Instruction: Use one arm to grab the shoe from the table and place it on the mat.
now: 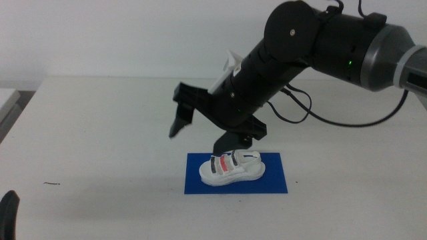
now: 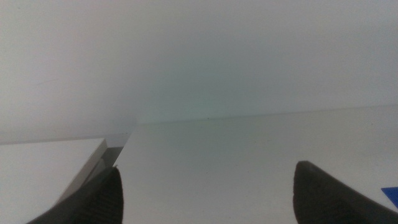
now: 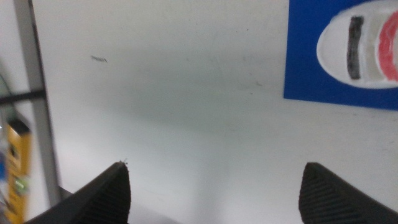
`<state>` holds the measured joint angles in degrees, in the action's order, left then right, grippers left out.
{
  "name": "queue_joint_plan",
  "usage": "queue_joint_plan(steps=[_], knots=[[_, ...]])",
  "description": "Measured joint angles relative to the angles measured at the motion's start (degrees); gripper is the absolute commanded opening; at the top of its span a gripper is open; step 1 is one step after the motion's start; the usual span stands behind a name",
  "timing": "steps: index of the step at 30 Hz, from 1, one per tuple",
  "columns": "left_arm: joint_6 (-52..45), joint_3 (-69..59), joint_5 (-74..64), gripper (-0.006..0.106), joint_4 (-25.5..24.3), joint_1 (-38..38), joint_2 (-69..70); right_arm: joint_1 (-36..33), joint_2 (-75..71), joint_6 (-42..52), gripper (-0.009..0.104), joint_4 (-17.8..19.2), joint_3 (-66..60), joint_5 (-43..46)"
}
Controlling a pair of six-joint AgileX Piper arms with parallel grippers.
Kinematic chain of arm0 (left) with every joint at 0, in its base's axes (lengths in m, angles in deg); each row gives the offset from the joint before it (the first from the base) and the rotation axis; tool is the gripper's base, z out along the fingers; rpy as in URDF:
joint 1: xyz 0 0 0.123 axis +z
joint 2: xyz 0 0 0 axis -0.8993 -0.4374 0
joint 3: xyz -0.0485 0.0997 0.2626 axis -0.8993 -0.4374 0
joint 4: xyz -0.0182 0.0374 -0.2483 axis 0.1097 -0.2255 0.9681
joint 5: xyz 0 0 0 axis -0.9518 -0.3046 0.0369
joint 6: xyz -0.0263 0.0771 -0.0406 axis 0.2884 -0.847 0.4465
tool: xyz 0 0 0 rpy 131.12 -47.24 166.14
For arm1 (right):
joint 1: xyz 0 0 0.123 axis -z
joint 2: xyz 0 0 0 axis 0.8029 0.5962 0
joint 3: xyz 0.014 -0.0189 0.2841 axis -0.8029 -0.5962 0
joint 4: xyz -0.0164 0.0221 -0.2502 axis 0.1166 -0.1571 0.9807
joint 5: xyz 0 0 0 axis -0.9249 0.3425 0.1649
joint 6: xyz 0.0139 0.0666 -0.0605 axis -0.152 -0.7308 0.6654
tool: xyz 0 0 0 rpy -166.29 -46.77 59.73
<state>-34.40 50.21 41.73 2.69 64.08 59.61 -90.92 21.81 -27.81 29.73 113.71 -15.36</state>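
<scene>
The white shoe [image 1: 233,168] with two black straps and one red strap lies on its sole on the dark blue mat [image 1: 273,180], on the white table [image 1: 100,133]. My right gripper [image 1: 200,133] is open and empty, hanging just above and to the left of the shoe, clear of it. The right wrist view shows its jaws wide apart [image 3: 216,167], with the mat [image 3: 305,62] and the toe end of the shoe [image 3: 367,53] off to one side. My left gripper [image 1: 8,213] waits at the picture's bottom left corner, open [image 2: 208,168].
A small dark mark [image 1: 52,183] is on the table left of the mat. The right arm's black cable [image 1: 313,117] loops behind the arm. A yellow object [image 3: 15,168] stands beyond the table's edge.
</scene>
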Motion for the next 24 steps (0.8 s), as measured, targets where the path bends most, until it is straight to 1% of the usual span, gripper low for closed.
queue_joint_plan(steps=[6, 7, 9, 13, 14, 16, 20, 22, 24], knots=[[0.0, 0.0, 0.0, 0.094, 0.0, 0.0, 0.0, 1.15, -0.75, 14.11, 0.093, -0.26, -0.83, -6.36], [0.0, 0.0, 0.0, 0.094, 0.0, 0.0, 0.0, 1.15, -1.88, 16.23, 0.093, 0.08, -1.63, -5.67], [0.0, 0.0, 0.0, 0.094, 0.0, 0.0, 0.0, 1.15, -5.86, 19.86, 0.093, 2.31, -5.53, -1.73], [0.0, 0.0, 0.0, 0.094, 0.0, 0.0, 0.0, 2.71, -20.9, 25.98, 0.093, 11.73, -19.78, 13.19], [0.0, 0.0, 0.0, 0.094, 0.0, 0.0, 0.0, 4.0, -25.67, 27.01, 0.093, 13.58, -24.61, 17.95], [0.0, 0.0, 0.0, 0.094, 0.0, 0.0, 0.0, 7.12, -34.39, 28.44, 0.093, 16.08, -34.17, 28.22], [0.0, 0.0, 0.0, 0.094, 0.0, 0.0, 0.0, 15.28, -52.96, 31.58, 0.093, 18.8, -55.83, 46.12], [0.0, 0.0, 0.0, 0.094, 0.0, 0.0, 0.0, 19.31, -60.96, 32.32, 0.093, 19.39, -63.54, 51.34], [0.0, 0.0, 0.0, 0.094, 0.0, 0.0, 0.0, 22.39, -68.14, 32.93, 0.093, 20.0, -69.62, 54.54]])
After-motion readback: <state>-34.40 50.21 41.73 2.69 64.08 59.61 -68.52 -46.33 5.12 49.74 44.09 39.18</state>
